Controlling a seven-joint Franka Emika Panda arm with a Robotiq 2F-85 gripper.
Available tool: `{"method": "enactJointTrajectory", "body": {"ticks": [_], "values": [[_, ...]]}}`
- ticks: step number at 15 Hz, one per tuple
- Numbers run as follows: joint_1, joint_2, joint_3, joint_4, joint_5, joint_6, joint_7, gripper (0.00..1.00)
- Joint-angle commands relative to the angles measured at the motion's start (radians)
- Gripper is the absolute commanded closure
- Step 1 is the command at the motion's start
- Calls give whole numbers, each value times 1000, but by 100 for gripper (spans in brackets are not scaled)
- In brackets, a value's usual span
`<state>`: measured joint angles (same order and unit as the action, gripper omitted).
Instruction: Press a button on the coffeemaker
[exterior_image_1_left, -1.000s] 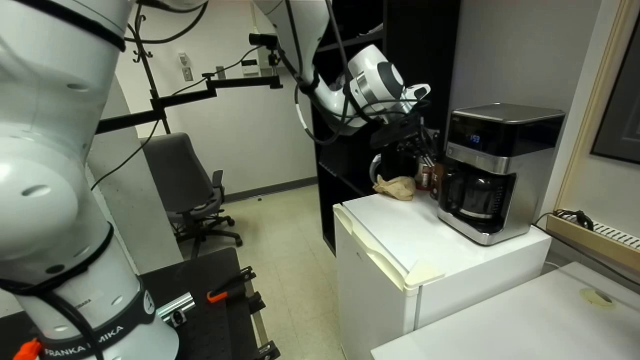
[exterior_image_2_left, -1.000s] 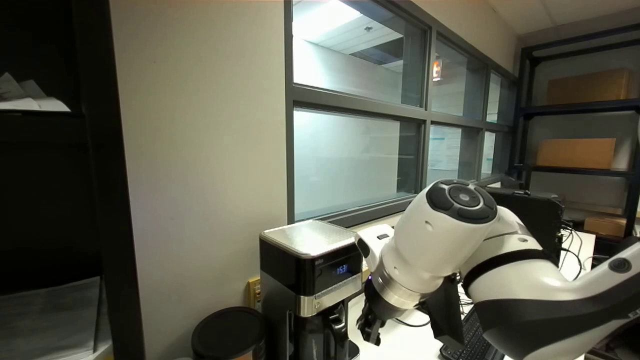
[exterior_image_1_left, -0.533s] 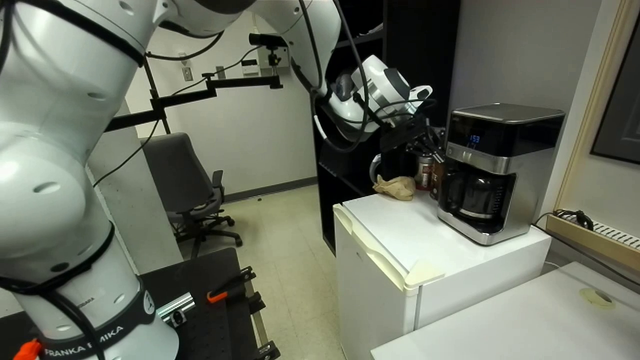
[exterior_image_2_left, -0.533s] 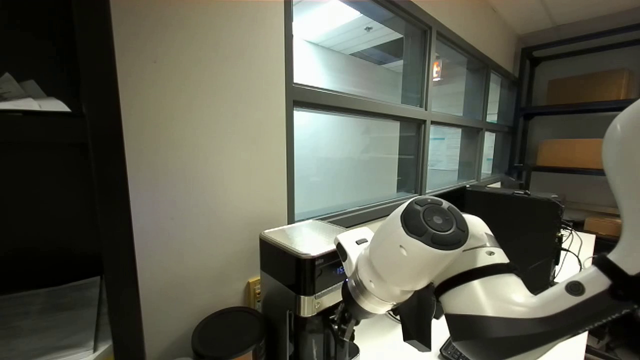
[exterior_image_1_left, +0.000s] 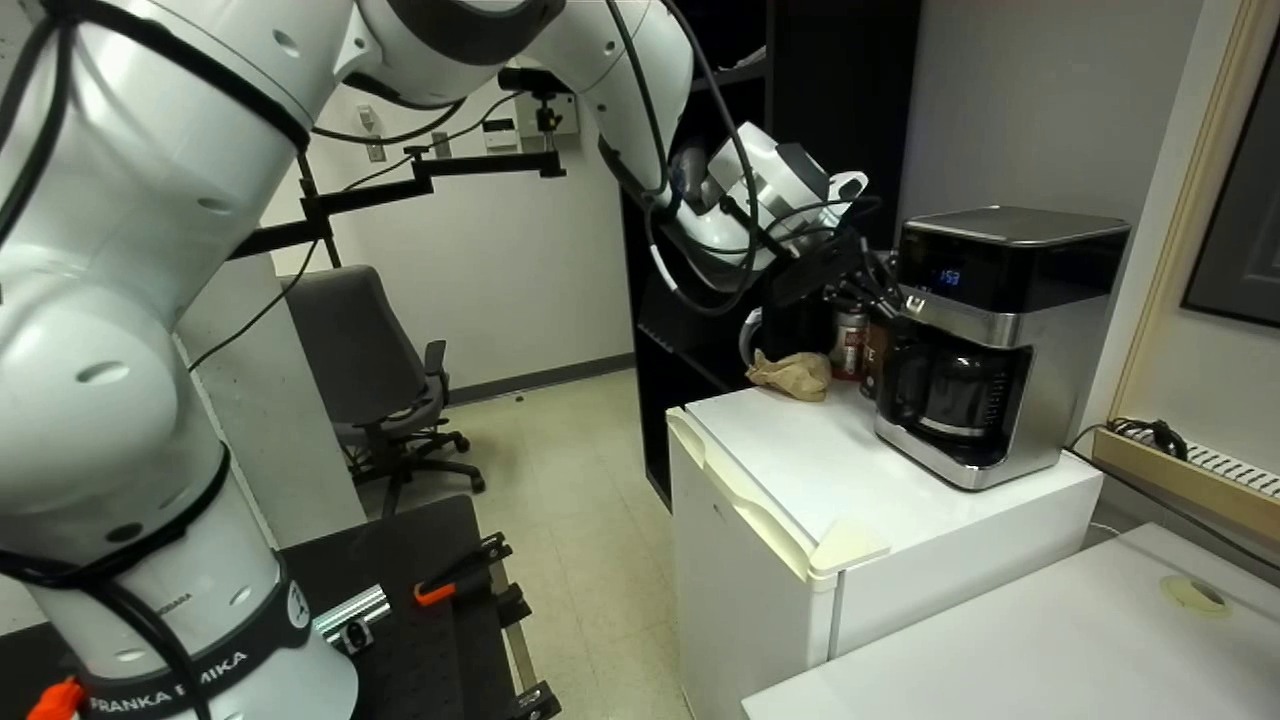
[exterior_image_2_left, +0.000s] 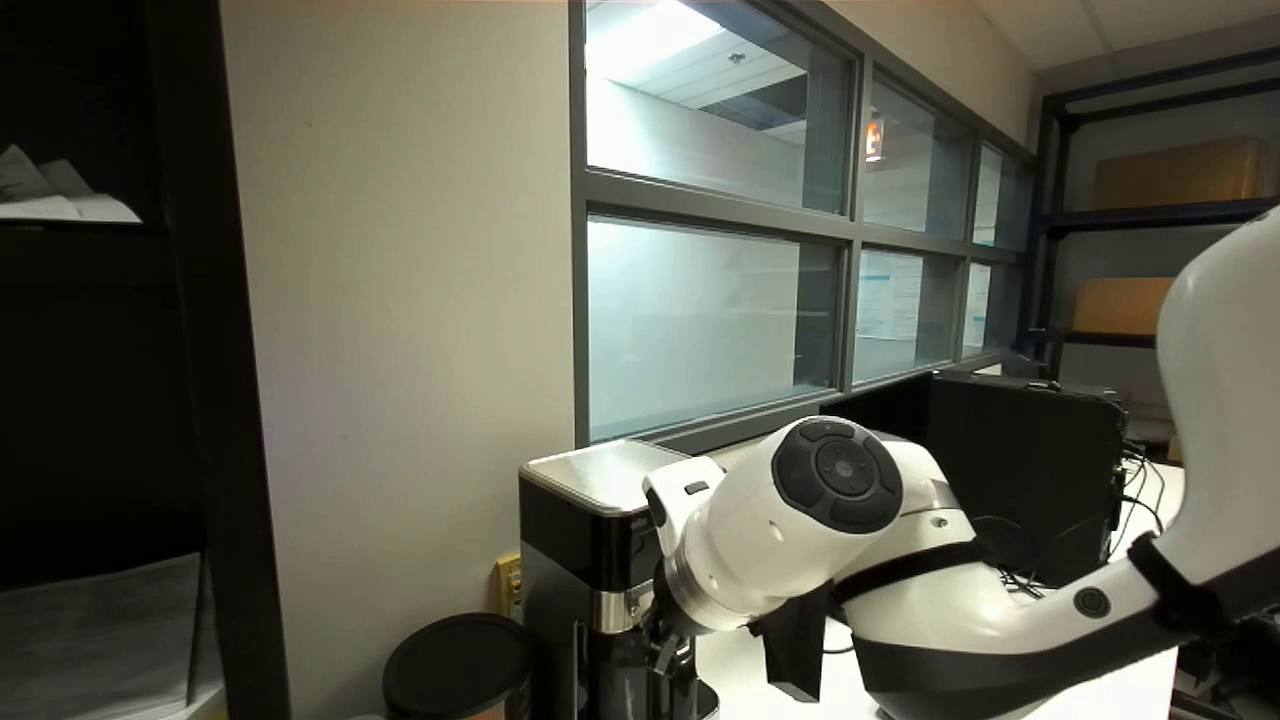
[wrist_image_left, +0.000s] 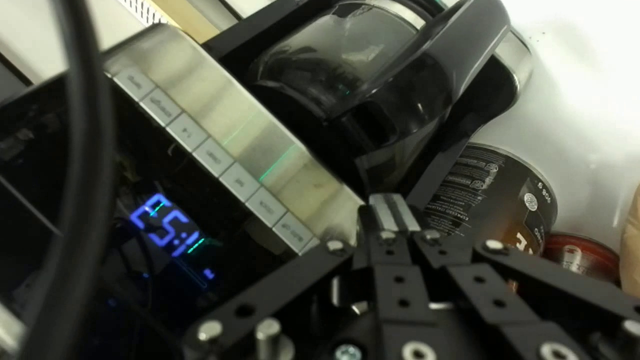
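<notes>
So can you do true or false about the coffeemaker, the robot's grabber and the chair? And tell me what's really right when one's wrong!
1. The coffeemaker stands on a white fridge. True.
2. The coffeemaker has only one button. False: the wrist view shows a row of buttons.
3. Nothing is lit up on the coffeemaker. False: its display shows glowing blue digits.
4. The gripper is shut. True.
5. The glass carafe sits inside the coffeemaker. True.
6. The seat is pink. False: the chair is dark grey.
</notes>
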<state>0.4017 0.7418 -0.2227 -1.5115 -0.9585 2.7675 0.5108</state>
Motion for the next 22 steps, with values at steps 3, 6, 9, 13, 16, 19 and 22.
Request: {"method": "enactJointTrajectory", "body": {"ticks": [3, 6, 9, 13, 16, 19, 22], "values": [[31, 44, -39, 67, -55, 29, 62, 100], [35, 51, -41, 74, -61, 25, 68, 100], [32, 55, -41, 79, -58, 24, 71, 100], [26, -5, -7, -20, -40, 33, 42, 100], [29, -42, 4, -89, -42, 53, 48, 100], [32, -79, 10, -154, -46, 83, 63, 100], [31, -114, 12, -208, -49, 119, 72, 100]]}}
